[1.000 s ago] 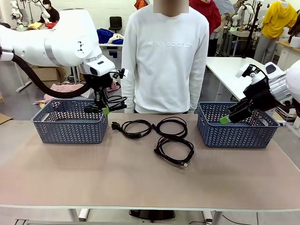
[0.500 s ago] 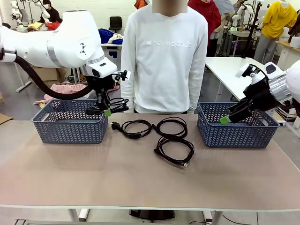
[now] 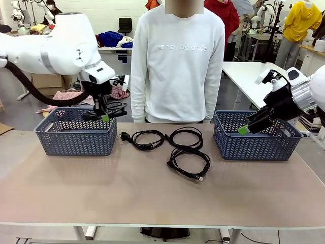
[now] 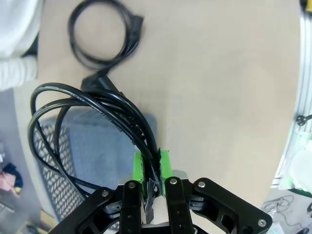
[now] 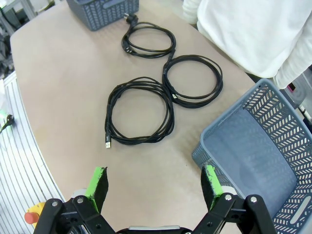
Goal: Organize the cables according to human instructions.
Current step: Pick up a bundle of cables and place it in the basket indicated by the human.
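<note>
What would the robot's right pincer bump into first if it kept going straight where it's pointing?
Most likely the bare beige tabletop, between the nearest coiled black cable and the blue-grey perforated plastic basket. The open right pincer aims there, though the basket's corner is close; depth is unclear.

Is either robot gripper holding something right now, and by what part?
The left gripper is shut on a coiled black cable, pinching the loop's bundled strands at one side. The right gripper is open, holding nothing.
</note>
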Robot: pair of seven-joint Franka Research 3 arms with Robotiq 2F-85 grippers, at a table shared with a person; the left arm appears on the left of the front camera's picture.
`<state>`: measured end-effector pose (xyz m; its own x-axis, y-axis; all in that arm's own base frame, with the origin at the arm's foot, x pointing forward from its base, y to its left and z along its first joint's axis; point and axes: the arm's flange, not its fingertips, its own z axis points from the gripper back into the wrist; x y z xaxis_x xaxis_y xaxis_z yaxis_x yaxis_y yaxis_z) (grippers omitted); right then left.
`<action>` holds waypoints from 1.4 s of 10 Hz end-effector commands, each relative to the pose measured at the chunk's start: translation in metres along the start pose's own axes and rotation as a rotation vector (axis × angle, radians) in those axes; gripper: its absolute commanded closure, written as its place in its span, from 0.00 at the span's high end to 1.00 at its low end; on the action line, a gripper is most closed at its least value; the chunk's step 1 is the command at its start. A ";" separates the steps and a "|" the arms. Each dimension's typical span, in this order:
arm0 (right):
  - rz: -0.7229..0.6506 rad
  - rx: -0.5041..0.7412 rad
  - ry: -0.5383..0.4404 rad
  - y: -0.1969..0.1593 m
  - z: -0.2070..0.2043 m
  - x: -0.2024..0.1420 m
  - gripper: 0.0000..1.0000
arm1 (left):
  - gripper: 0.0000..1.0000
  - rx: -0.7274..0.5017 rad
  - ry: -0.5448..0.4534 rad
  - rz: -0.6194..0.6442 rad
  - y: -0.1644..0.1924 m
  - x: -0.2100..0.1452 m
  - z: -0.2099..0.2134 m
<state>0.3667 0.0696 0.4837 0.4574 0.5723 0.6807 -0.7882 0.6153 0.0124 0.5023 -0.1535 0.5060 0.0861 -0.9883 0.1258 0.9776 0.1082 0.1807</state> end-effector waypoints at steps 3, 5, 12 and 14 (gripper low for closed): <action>0.001 0.011 -0.014 -0.002 -0.001 -0.001 1.00 | 0.16 0.057 0.032 0.030 0.016 -0.052 -0.002; 0.001 0.011 -0.014 -0.002 -0.001 -0.001 1.00 | 0.16 0.057 0.056 0.038 0.031 -0.070 -0.013; 0.001 0.011 -0.014 -0.002 -0.001 -0.001 1.00 | 0.16 0.066 0.088 0.047 0.074 -0.078 -0.051; 0.001 0.011 -0.014 -0.002 -0.001 -0.001 1.00 | 0.16 0.055 0.086 0.057 0.074 -0.080 -0.055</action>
<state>0.3667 0.0695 0.4837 0.4575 0.5724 0.6805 -0.7882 0.6153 0.0124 0.5765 -0.0768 0.4509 0.1572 -0.9858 0.0593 0.9618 0.1665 0.2172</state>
